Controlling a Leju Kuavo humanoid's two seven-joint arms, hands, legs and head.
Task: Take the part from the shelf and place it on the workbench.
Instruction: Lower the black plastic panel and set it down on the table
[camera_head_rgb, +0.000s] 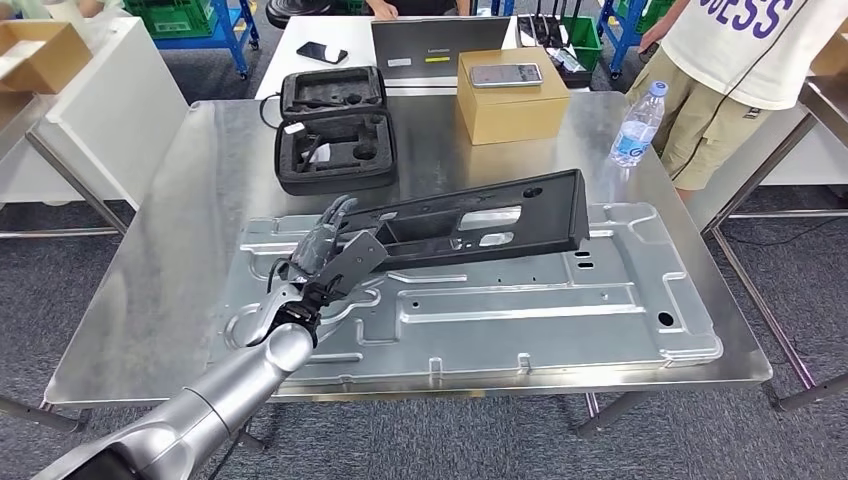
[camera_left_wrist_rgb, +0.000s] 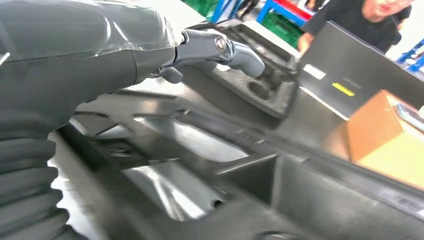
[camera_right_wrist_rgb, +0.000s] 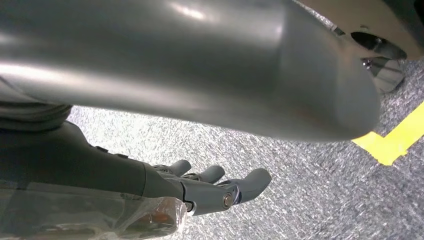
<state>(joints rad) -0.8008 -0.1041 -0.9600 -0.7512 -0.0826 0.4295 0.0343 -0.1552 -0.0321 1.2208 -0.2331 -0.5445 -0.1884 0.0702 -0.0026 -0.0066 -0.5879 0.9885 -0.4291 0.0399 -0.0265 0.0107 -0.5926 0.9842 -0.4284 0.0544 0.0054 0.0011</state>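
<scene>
The long black plastic part (camera_head_rgb: 480, 215) lies across the stamped metal sheet (camera_head_rgb: 520, 310) on the steel workbench (camera_head_rgb: 170, 250), its right end toward the bottle. My left hand (camera_head_rgb: 335, 250) holds the part's left end, with fingers curled over its far edge. In the left wrist view the part (camera_left_wrist_rgb: 280, 190) runs away from my left hand (camera_left_wrist_rgb: 100, 55), and one grey digit sticks out straight above it. My right hand (camera_right_wrist_rgb: 210, 187) hangs beside my body over the grey carpet, fingers apart and holding nothing.
Behind the part stand an open black foam case (camera_head_rgb: 335, 130), a cardboard box (camera_head_rgb: 512, 105) with a phone on top, and a water bottle (camera_head_rgb: 637, 125). A laptop (camera_head_rgb: 440, 45) sits further back. A person (camera_head_rgb: 730, 70) stands at the bench's far right corner.
</scene>
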